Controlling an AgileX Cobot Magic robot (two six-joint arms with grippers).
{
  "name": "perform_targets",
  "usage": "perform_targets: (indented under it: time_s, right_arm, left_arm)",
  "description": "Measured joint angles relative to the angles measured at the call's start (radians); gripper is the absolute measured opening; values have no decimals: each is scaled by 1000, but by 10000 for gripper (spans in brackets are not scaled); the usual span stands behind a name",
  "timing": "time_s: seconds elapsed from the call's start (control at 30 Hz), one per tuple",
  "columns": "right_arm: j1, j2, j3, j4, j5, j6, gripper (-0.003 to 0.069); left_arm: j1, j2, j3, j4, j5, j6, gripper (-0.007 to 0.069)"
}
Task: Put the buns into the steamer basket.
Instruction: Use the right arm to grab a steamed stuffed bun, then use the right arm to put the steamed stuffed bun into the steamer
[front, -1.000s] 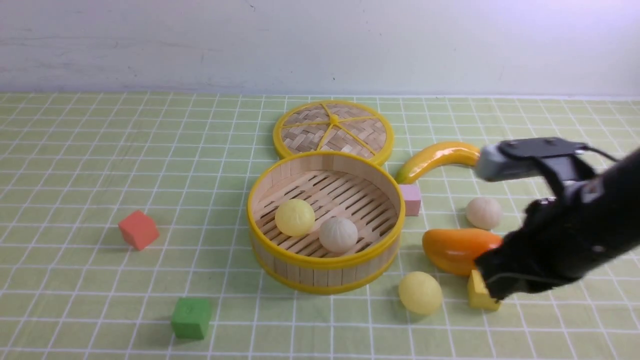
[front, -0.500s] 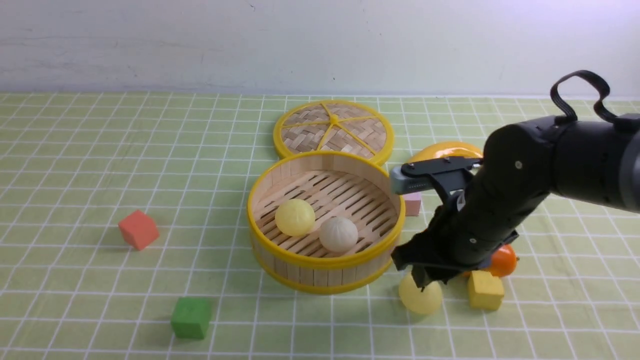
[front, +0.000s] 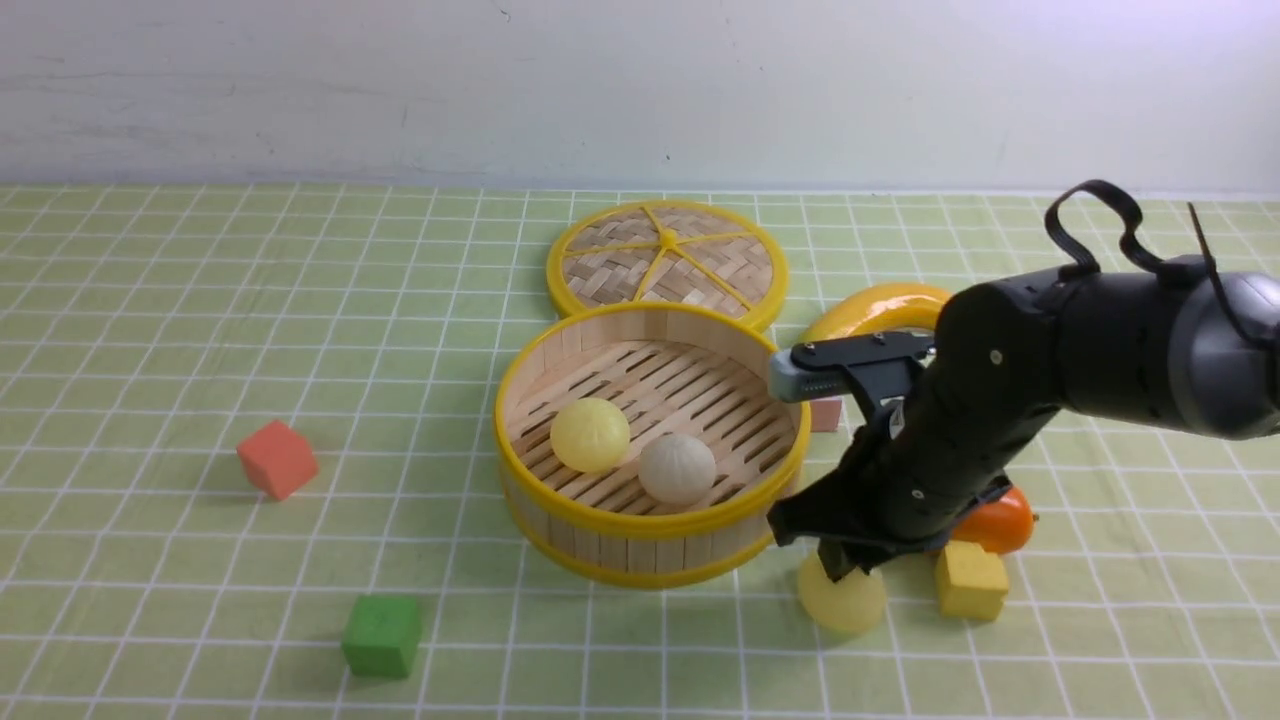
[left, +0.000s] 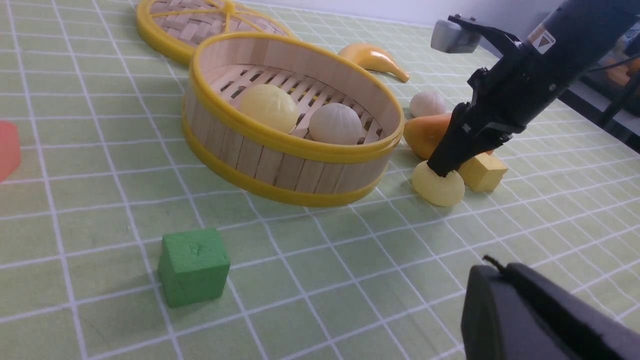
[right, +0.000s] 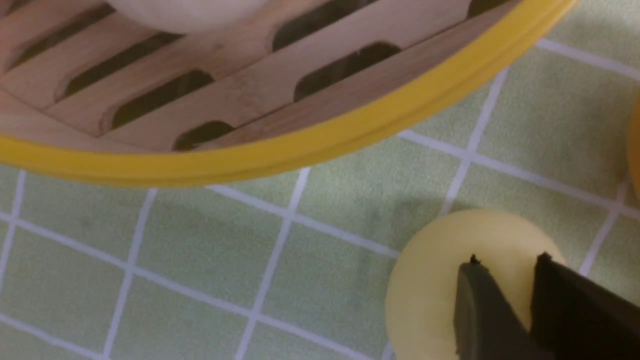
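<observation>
- You are on the third bun: the yellow bun (front: 590, 434) and the white bun (front: 677, 468) lie in the steamer basket (front: 650, 525).
- Your right hand (front: 838, 572) has its narrow fingers on top of the pale yellow bun (front: 848, 606), which sits on the counter (front: 200, 300) just beside the basket. You cannot tell whether it grips.
- Your left hand (left: 540, 315) is closed.
- Next, secure the pinch and lift over the rim.

A small white sticker (left: 543, 37) is showing on the black arm above the right gripper (left: 442, 170) in the left wrist view. It is carrying a tiny yellowish mark, but its print is coming out too small to read. No other writing is showing legibly anywhere.
</observation>
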Motion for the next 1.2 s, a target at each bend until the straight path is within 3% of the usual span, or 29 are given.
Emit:
perform_targets:
  time_s: [0.07, 0.17, 0.4, 0.57, 0.77, 1.03, 1.17, 1.2]
  right_arm:
    - [0, -2, -1, -5, 17, -28, 46]
    - [0, -21, -2, -6, 52, -50, 0]
    - [0, -144, -70, 23, 131, -73, -3]
    - [-1, -139, -189, 66, 46, -128, -2]
    - [-1, 35, -288, 70, -68, -130, 4]
    - [-10, 185, -342, 62, -122, -109, 90]
    - [-10, 189, -351, 62, -134, -104, 258]
    - [-10, 188, -352, 62, -134, -104, 267]
  left_arm:
    - [0, 0, 0, 0, 0, 0, -13]
    - [0, 0, 0, 0, 0, 0, -13]
    - [0, 0, 0, 0, 0, 0, -13]
    - [0, 0, 0, 0, 0, 0, -13]
    - [0, 0, 0, 0, 0, 0, -13]
    - [0, 0, 0, 0, 0, 0, -13]
    - [0, 0, 0, 0, 0, 0, -13]
    - [0, 0, 0, 0, 0, 0, -13]
